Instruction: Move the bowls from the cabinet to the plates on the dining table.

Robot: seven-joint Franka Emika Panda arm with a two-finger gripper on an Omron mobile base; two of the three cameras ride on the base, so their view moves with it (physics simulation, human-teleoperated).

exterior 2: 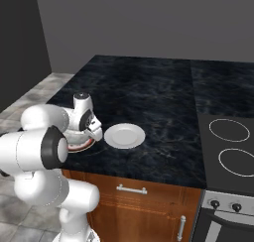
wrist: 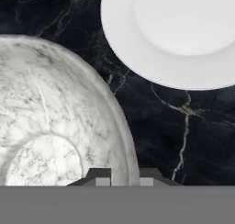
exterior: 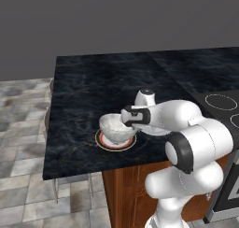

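Observation:
A white-grey marbled bowl [exterior: 113,128] rests on the orange-red plate [exterior: 104,143] near the front edge of the black marble dining table [exterior: 88,82]. My gripper [exterior: 127,123] is shut on the bowl's right rim. In the hand view the two fingertips [wrist: 102,176] straddle the rim of the bowl [wrist: 55,122]. The plain white plate [exterior 2: 124,136] lies bare just to the right, and it is at the top of the hand view as well [wrist: 183,30]. My forearm hides most of the orange-red plate [exterior 2: 82,146] in the right base view. The cabinet is in view.
A stovetop with ring burners [exterior 2: 228,142] adjoins the table on the right, above oven knobs [exterior 2: 223,205]. Wooden drawers with short silver handles [exterior 2: 131,189] sit under the table's front edge. Tiled floor [exterior: 23,129] lies to the left.

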